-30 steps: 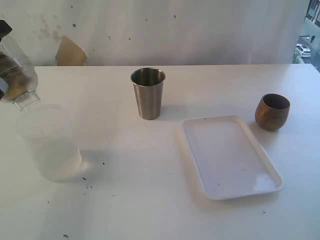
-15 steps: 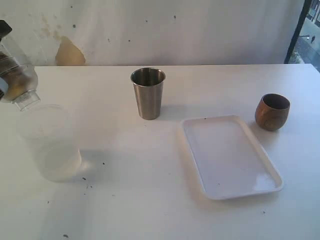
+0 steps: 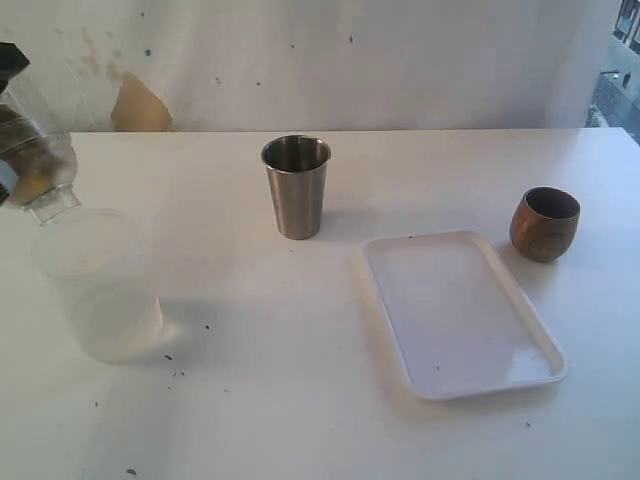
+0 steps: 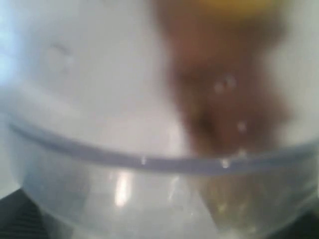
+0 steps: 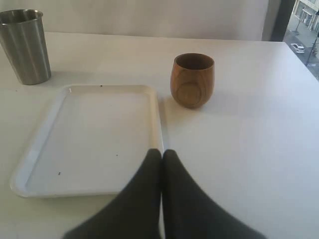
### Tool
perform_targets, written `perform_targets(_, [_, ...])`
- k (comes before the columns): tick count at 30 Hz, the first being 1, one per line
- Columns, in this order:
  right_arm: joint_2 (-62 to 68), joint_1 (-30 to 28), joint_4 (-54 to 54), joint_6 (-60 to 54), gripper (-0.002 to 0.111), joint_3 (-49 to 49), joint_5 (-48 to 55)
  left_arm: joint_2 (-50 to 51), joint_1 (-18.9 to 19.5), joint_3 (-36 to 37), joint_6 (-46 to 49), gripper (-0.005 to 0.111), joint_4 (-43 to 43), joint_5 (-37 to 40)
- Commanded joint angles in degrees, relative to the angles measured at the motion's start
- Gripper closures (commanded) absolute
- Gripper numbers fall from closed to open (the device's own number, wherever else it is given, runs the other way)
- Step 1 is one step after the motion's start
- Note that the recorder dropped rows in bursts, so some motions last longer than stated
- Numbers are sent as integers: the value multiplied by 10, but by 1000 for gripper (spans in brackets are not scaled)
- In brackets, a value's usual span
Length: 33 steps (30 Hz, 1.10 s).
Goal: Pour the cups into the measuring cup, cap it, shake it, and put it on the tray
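Left gripper [image 3: 8,58], mostly out of frame, pinched the cap [image 3: 35,160] wide; cap was tilted, neck down, just above the measuring cup [image 3: 95,285], which stood upright by the table's left edge. Left arm was nearer. Right gripper [image 5: 162,154] was pressed together, empty, short of the tray [image 5: 40,149]. Steel cup [image 3: 296,187] and wooden cup [image 3: 545,224] stood well apart, so room looked open.

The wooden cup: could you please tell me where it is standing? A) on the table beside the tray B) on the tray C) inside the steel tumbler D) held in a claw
A: the wooden cup stands on the table just off the rim of the tray, with no claw touching it.
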Motion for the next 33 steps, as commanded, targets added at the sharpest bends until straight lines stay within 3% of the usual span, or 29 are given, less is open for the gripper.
perform_targets(1, [-4, -2, 0, 3, 108, 2, -4, -8, 0, -7, -6, 106, 44, -24])
perform_targets(20, [-4, -2, 0, 3, 108, 2, -4, -8, 0, -7, -7, 106, 41, -20])
perform_targets(28, [-4, -2, 0, 3, 108, 2, -4, -8, 0, -7, -9, 106, -48, -16])
perform_targets(33, [-4, -2, 0, 3, 108, 2, -4, -8, 0, -7, -9, 106, -51, -17])
